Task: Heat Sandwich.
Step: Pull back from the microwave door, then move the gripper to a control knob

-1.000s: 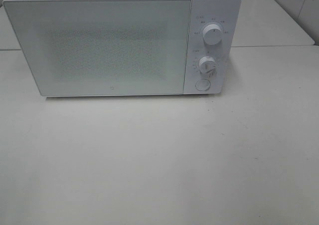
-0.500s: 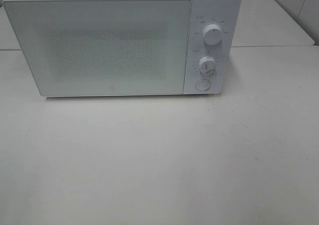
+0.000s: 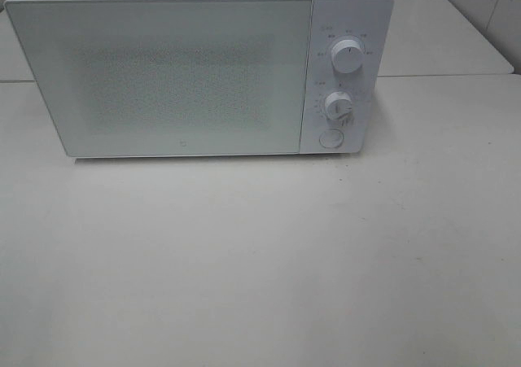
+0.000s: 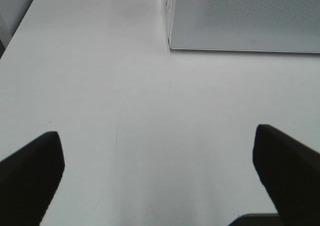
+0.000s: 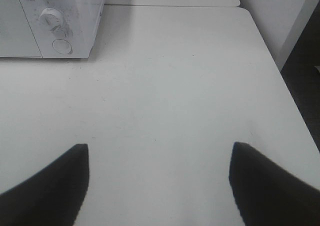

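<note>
Nearest, in the wrist views, the left pincer and the right pincer both hang above bare tabletop. Each has its dark tips spread wide with nothing between them. Neither arm reaches into the high view.

Past that open stretch, the white microwave stands at the back of the tabletop. Its frosted door is shut flush. On the panel at the right of the door sit an upper knob, a lower knob and, lowest, a round button.

The sandwich shows in no view. It is not on the visible tabletop or in either pincer, and the door is too cloudy to tell whether it lies inside.

With the door shut and both pincers empty and held back, this looks like either the very start or a pause while heating; which one cannot be told. If the sandwich is yet to go in, the next move probably calls for the right pincer, which is nearer the panel, to press the round button and free the door. That needs a square push that does not shove the microwave back.
</note>
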Robot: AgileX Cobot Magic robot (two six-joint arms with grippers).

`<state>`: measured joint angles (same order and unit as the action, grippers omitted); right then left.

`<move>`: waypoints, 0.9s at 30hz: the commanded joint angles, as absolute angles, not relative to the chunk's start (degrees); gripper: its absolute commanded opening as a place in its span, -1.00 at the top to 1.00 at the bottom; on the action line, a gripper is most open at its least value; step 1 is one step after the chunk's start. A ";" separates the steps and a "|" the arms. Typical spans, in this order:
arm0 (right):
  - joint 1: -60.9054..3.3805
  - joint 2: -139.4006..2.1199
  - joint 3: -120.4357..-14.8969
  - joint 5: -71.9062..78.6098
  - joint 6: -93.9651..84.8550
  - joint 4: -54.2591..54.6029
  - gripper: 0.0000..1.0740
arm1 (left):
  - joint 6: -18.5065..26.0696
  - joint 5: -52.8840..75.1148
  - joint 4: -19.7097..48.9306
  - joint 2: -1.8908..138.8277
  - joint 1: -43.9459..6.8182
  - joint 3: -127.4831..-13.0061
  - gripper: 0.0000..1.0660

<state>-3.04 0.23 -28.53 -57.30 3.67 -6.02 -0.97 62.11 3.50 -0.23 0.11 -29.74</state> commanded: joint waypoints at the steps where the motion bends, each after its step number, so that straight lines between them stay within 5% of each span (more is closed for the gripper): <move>1: -2.64 1.83 -28.48 -57.07 3.95 -6.19 -0.40 | -1.09 61.25 3.38 -1.20 0.34 -29.56 -0.83; 27: -2.64 1.83 -28.48 -57.01 3.90 -6.25 -0.40 | -1.09 61.25 3.38 -1.20 0.34 -29.56 -0.83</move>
